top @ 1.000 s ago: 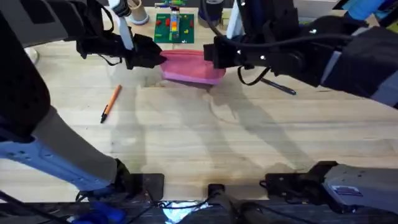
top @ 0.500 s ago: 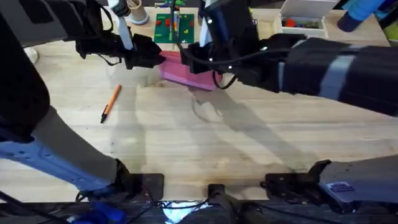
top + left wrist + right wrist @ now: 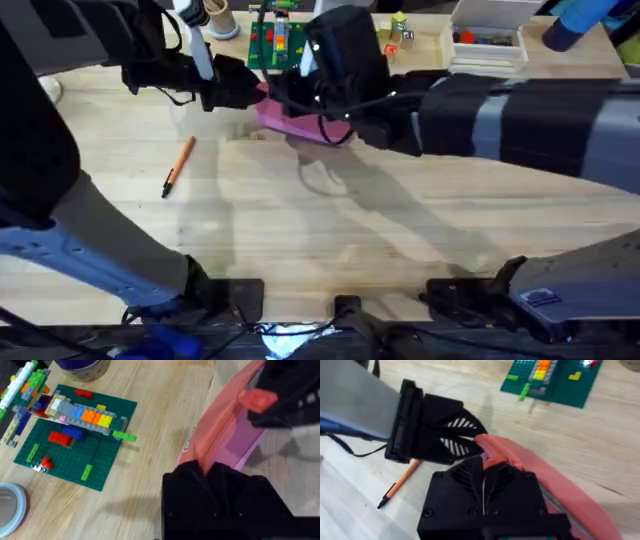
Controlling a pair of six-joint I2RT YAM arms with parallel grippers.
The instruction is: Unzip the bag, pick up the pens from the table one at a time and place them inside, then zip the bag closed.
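The light is bright and even, coming from above. On the table [image 3: 330,240] the arms throw soft gray shadows that stretch toward 5 o'clock in the overhead view. The right arm [image 3: 520,125] looks big, dark and blurry there because it is close to the camera. In the right wrist view the far green brick plate [image 3: 555,380] is fuzzy. No strong glare shows.
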